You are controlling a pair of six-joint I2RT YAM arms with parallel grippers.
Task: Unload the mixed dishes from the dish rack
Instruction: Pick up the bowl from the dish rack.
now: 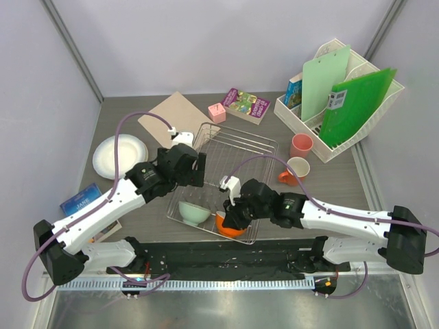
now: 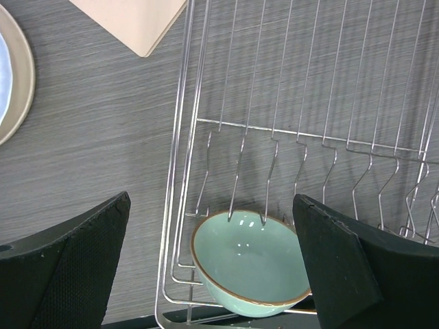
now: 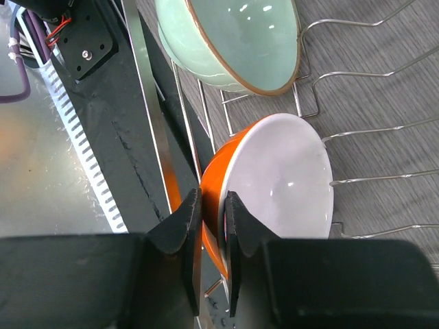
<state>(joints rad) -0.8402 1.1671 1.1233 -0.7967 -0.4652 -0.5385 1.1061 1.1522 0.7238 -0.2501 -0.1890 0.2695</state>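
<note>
Orange bowl [image 3: 274, 185] rim pinched in my right tool [image 3: 209, 205]; lift may snag dish rack [image 1: 255, 147] wires, slip. Left tool [image 2: 211, 202] gaping, empty.

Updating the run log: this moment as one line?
right gripper: shut on orange bowl rim, in dish rack | left gripper: open, clear of mint-green bowl | pink cup, orange cup, plate: on table

1. The left white-and-black arm [image 1: 103, 205] reaches forward; the black two-finger left gripper [image 2: 211, 199] points down, jaws spread wide, holding nothing.
2. The right white-and-black arm [image 1: 336, 218] bends inward; the right gripper [image 3: 212, 200] pinches the white-lined orange bowl [image 3: 281, 178] by its rim.
</note>
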